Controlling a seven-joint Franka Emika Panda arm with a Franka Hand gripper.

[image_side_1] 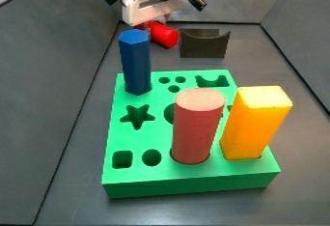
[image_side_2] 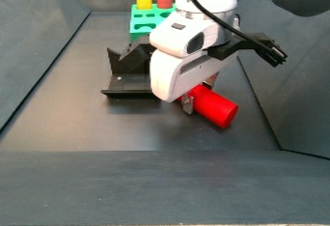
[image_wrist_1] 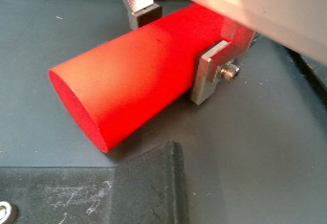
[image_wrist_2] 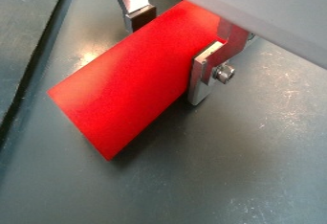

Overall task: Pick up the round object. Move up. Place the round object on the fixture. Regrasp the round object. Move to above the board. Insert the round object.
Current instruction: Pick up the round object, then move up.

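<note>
No brand, label or writing can be read on anything in view. In both wrist views the round object (image_wrist_1: 134,79) (image_wrist_2: 134,84) lies on its side on the dark counter (image_wrist_2: 255,161), with the gripper (image_wrist_1: 179,41) (image_wrist_2: 173,38) down over it and its two silver fingers (image_wrist_1: 211,70) (image_wrist_2: 208,72) pressed against opposite flanks of the red cylinder, clamped on it near one end.

In a side view the board (image_side_1: 142,133) sits in front, carrying a blue peg (image_side_1: 134,64), a salmon-pink cylinder (image_side_1: 196,126) and an orange block (image_side_1: 254,122); behind it the gripper (image_side_1: 152,13) reaches down beside the fixture (image_side_1: 203,42).

In a side view the fixture (image_side_2: 126,73) stands left of the white wrist, and the round object (image_side_2: 213,106) rests on the counter at the gripper (image_side_2: 194,93), apart from the fixture.
</note>
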